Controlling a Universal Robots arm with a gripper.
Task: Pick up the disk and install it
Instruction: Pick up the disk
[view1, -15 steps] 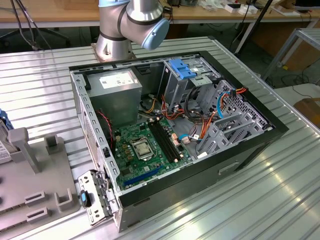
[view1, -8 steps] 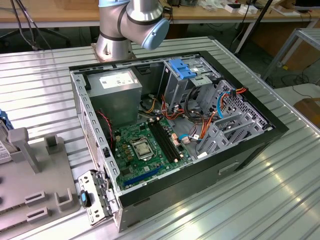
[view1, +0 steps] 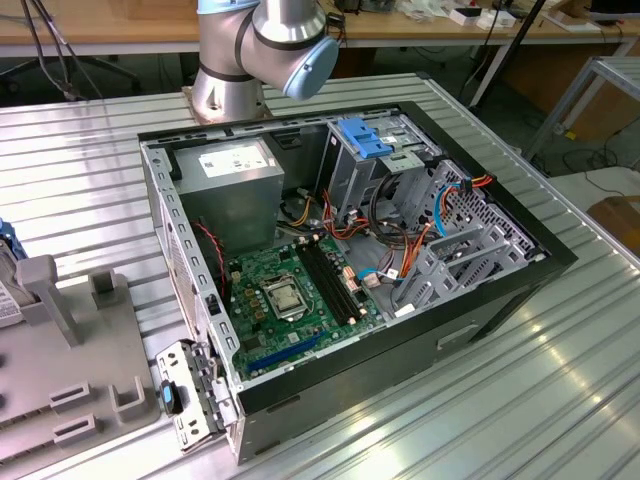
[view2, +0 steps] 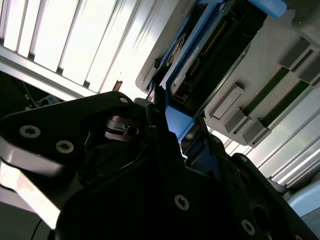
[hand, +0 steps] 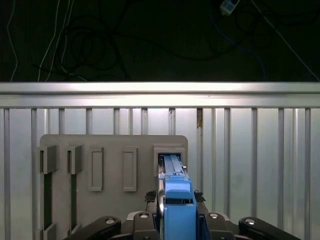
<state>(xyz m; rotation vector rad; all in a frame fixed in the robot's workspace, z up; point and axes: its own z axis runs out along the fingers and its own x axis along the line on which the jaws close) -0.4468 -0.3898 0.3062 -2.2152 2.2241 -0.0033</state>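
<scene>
OK, gripper (hand: 179, 199) is narrow, its black fingers (hand: 159, 207) tight against both sides of the blue bracket (hand: 179, 220) that frames the disk (hand: 172, 164); no gap visible in the first wrist view, so it reads as clamped on the disk. The disk stands on edge in the slot at one end of the row in the grey holder (hand: 110, 145), lower part seated in the slot, not lifted clear. The second wrist view shows the same from below: bracket running up between the dark finger bodies, disk body with its connector edge just beyond them. The holder lies flat on the ribbed metal table (hand: 250, 150), and its other slots run side by side with the disk's. In the exterior view the holder is at the near left, just beside the open computer case (view1: 520, 270), which lies on its side mid-table. Inside the case: green motherboard (view1: 290, 300) at near centre, grey power-supply box (view1: 235, 175) at far left, metal drive bay with a blue tab (view1: 365, 140) at far right, loose coloured cables (view1: 390, 250) between bay and board. The arm (view1: 265, 40) has its base on the table at the far side, behind the case.
</scene>
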